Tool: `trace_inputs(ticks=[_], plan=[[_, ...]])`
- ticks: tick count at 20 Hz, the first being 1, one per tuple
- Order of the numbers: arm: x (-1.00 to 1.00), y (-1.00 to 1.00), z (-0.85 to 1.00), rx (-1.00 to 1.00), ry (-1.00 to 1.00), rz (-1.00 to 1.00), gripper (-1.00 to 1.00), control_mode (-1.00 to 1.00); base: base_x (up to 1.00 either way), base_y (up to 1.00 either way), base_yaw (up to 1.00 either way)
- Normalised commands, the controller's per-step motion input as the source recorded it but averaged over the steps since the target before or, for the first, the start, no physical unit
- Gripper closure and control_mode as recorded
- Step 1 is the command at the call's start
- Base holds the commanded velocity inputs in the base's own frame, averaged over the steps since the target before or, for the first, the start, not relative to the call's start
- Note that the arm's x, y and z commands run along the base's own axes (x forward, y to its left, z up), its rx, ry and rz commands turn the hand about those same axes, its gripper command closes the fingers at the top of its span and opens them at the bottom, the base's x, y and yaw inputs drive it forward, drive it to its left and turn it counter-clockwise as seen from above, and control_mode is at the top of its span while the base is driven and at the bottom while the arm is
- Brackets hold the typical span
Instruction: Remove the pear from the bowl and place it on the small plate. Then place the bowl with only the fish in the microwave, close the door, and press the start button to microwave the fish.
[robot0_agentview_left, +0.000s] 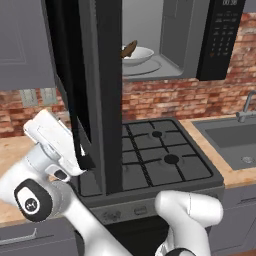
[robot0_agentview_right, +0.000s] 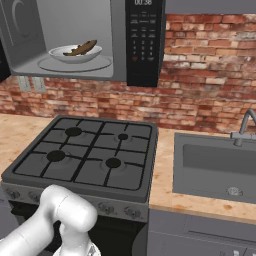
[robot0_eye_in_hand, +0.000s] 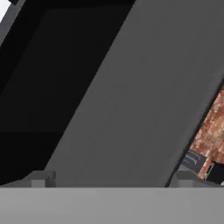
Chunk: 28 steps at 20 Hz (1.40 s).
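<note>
DONE: bowl with fish sits on microwave turntable, no pear seen in it | TOOL: gripper jaws apart, empty, close against door | LEFT: door stands open; shut it, press start.

White arm bent at elbow, forearm raised up-left, tool jaws wide apart, holding nothing

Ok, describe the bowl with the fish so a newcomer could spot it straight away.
Find the large grey microwave mounted above the black gas stove, beside its black control panel. Inside, on the round turntable, sits the wide shallow white bowl. The slender brown fish lying across it, one end poking over the rim, sets it apart.
</note>
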Motion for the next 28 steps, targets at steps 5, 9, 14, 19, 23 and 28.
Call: trace_inputs(ticks=[5, 9, 14, 19, 23, 28], plan=[[-0.18, -1.0, 0.27, 0.47, -0.09, 0.22, -1.0, -1.0, 0.0, 0.0, 0.0], [0.05, -1.0, 0.15, 0.4, -0.04, 0.25, -1.0, -1.0, 0.0, 0.0, 0.0], [0.28, -1.0, 0.05, 0.31, -0.01, 0.25, -1.0, -1.0, 0.0, 0.0, 0.0], [0.5, -0.9, 0.0, 0.21, -0.08, 0.32, -1.0, -1.0, 0.0, 0.0, 0.0], [0.67, -0.67, 0.0, 0.17, -0.12, 0.36, -1.0, -1.0, 0.0, 0.0, 0.0], [0.56, -0.6, 0.0, 0.15, -0.06, 0.34, -1.0, -1.0, 0.0, 0.0, 0.0]])
